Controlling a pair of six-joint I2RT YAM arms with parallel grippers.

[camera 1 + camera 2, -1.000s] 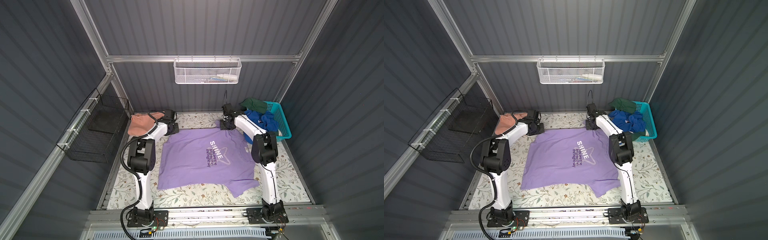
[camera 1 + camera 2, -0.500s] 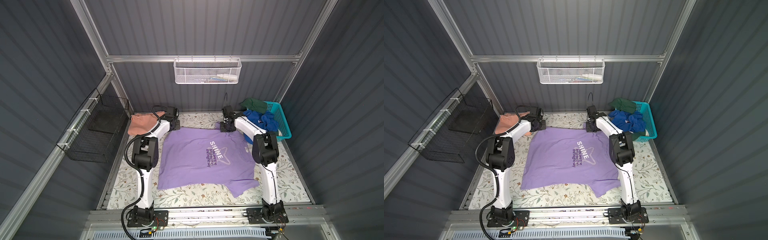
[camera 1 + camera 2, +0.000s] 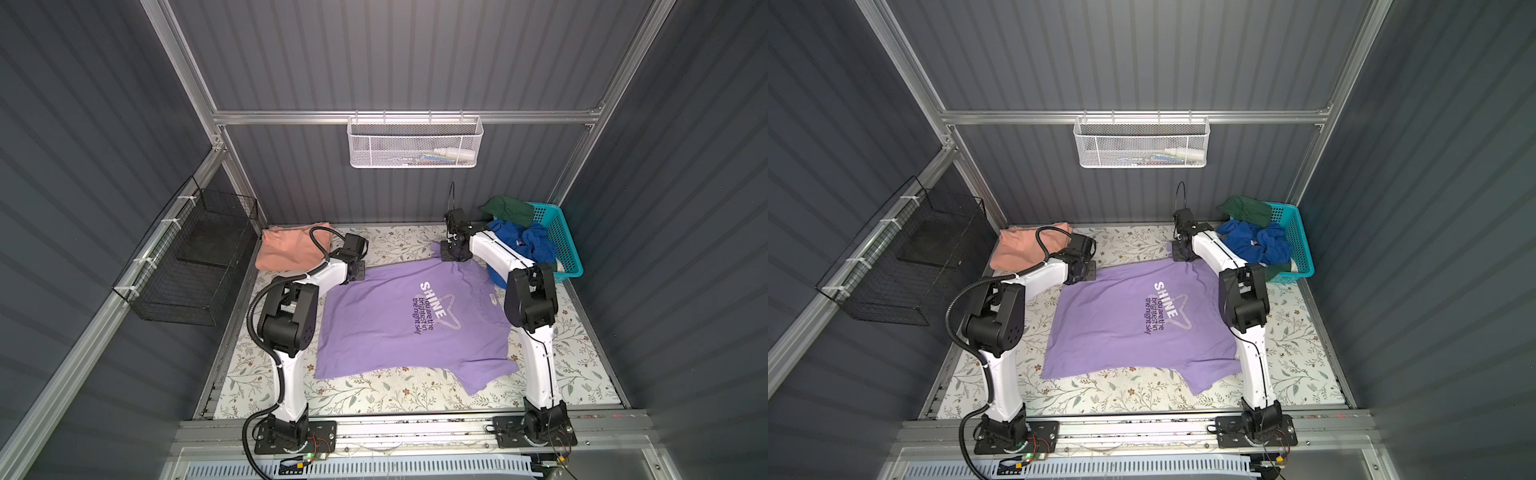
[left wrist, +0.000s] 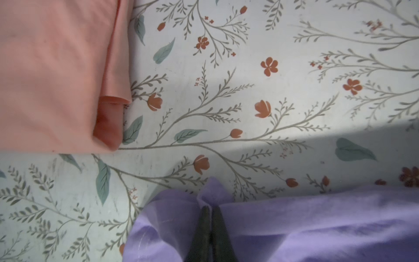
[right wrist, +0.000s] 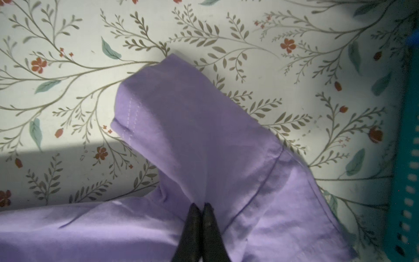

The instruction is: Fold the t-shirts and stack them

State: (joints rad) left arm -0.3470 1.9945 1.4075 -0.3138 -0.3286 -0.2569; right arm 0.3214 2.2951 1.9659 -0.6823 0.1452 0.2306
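Note:
A lavender t-shirt [image 3: 386,328] [image 3: 1117,328] with "SHINE" lettering lies spread print-up on the floral table; its neck points right. My left gripper [image 3: 358,275] [image 3: 1087,274] [image 4: 210,207] is shut on its far left hem corner, and a small tuft of cloth sticks out past the fingertips. My right gripper [image 3: 451,254] [image 3: 1181,254] [image 5: 201,205] is shut on the same shirt [image 5: 204,140] at the base of the far sleeve. A salmon t-shirt [image 3: 286,249] [image 3: 1021,248] [image 4: 52,74] lies folded in the far left corner, just beyond the left gripper.
A turquoise basket [image 3: 565,237] [image 3: 1298,237] at the far right holds blue and green clothes that spill over its rim near the right arm. A black wire basket [image 3: 195,257] hangs on the left wall. A white mesh basket [image 3: 415,143] hangs on the back rail.
The left gripper has shifted slightly toward me with the shirt's far left corner. The right gripper has hardly moved. The shirt's near edge lies where it was.

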